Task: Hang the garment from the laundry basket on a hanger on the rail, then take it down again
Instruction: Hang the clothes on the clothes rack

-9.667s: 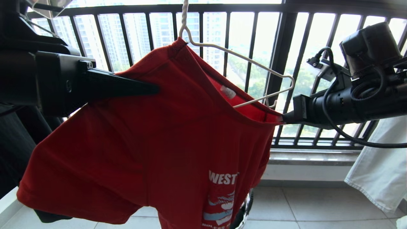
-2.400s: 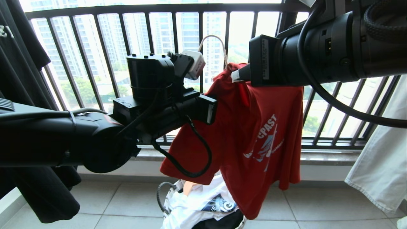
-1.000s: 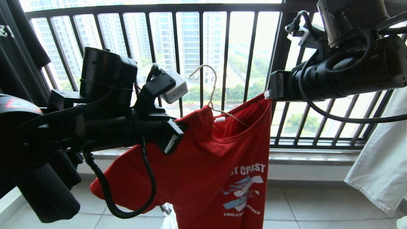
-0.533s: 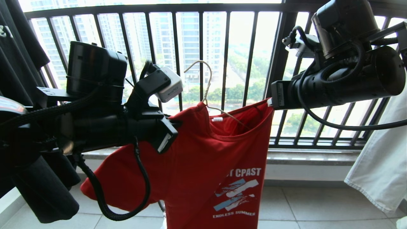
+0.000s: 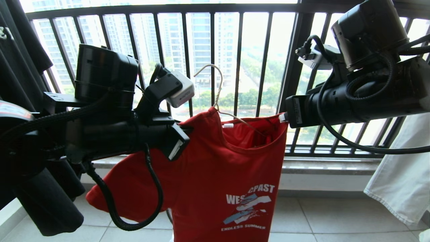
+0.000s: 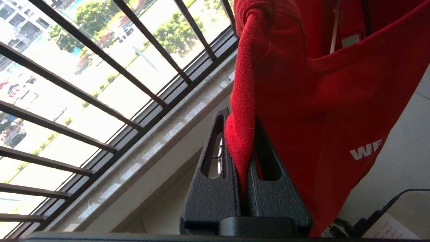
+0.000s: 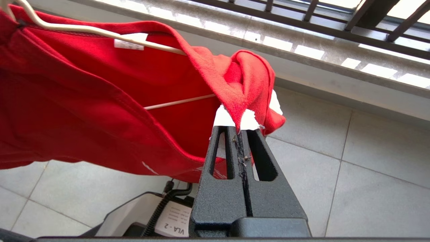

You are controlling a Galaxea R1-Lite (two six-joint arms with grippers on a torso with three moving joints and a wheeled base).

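Note:
The red garment (image 5: pixel 218 168) with its "WEST COAST" print hangs stretched between my two grippers in front of the balcony. My left gripper (image 5: pixel 188 129) is shut on a bunched fold of one shoulder (image 6: pixel 240 116). My right gripper (image 5: pixel 284 117) is shut on the edge of the other shoulder (image 7: pixel 239 129). The cream wire hanger (image 5: pixel 215 80) is still inside the neck, and its hook stands free in the air, hooked on nothing. One of its wire arms (image 7: pixel 100 32) crosses the open collar by the white label. The rail is out of view and the laundry basket is hidden behind the garment.
The black balcony railing (image 5: pixel 265 50) and a stone ledge (image 5: pixel 329 164) run close behind the garment. A black garment (image 5: pixel 20 67) hangs at the left and a white garment (image 5: pixel 399 174) at the right. The tiled floor (image 5: pixel 319 218) lies below.
The hanger has come off its overhead support and now sits lower with the garment. In the last second my right gripper sank a little, levelling the neckline; my left gripper barely moved.

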